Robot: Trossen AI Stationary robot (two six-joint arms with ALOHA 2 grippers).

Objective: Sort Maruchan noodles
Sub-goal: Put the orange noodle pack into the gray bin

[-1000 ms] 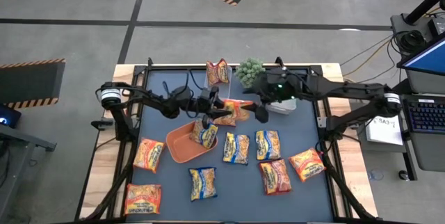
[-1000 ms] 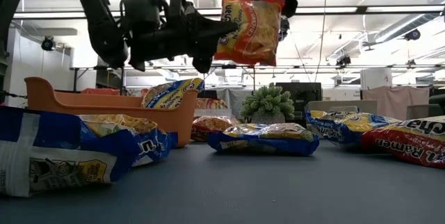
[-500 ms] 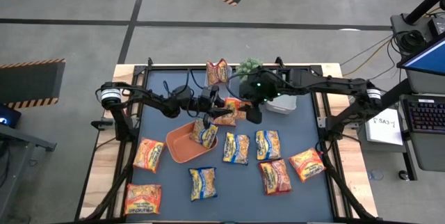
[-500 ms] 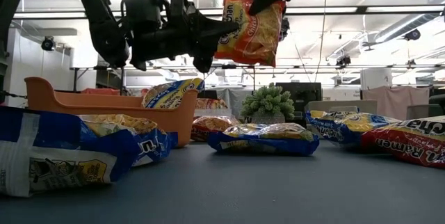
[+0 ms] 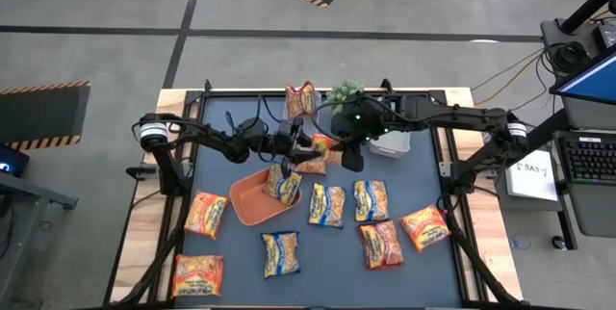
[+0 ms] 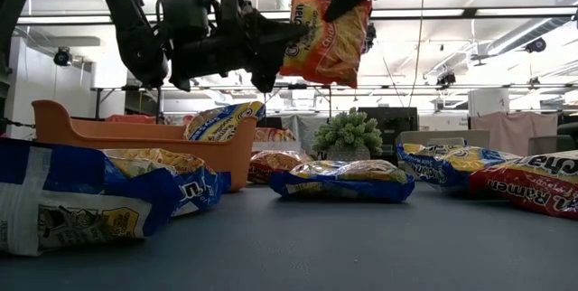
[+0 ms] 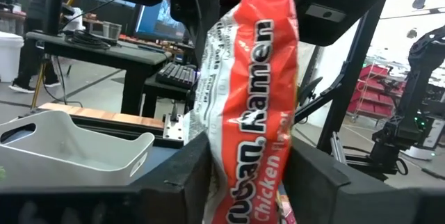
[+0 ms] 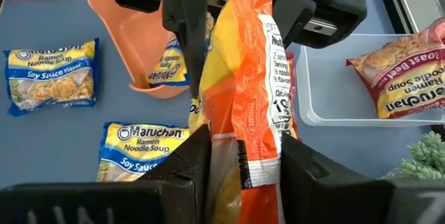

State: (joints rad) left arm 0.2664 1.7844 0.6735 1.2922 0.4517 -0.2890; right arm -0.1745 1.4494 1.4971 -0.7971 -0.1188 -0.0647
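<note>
An orange Maruchan chicken packet (image 5: 319, 151) hangs on edge in the air above the table's middle, held from the right. My left gripper (image 5: 300, 148) reaches it from the table's left and my right gripper (image 5: 343, 148) from the right and above; the right is shut on it, and the left is opening to let it go. A yellow-and-blue packet (image 5: 282, 183) leans inside the orange tray (image 5: 248, 197), its lower end in the tray. Several more packets lie flat on the mat, such as one (image 5: 327, 204) beside the tray. My left gripper has the packet's side edge nearest the table's left (image 6: 292, 45) between its two fingers, which come level from the left; the packet (image 7: 245, 175) stands upright between them, clear of the table. My right gripper pinches the packet's upper edge (image 6: 350, 9) between its two fingers, slanting down from above and the right. The crinkled plastic (image 8: 243, 158) runs between the fingers, and the packet hangs below them.
A red beef packet (image 8: 403, 71) lies in a clear tub (image 8: 334, 106) at the far edge, next to a small green plant (image 5: 346, 93). A white tub (image 5: 390, 142) stands under the right arm. Packets lie at the near left (image 5: 197, 274) and near right (image 5: 424, 226).
My right gripper has come toward the table's left, down onto the hanging packet's upper edge, and has shut on it. The packet has stayed in the air at the same place, tipped and creased a little.
</note>
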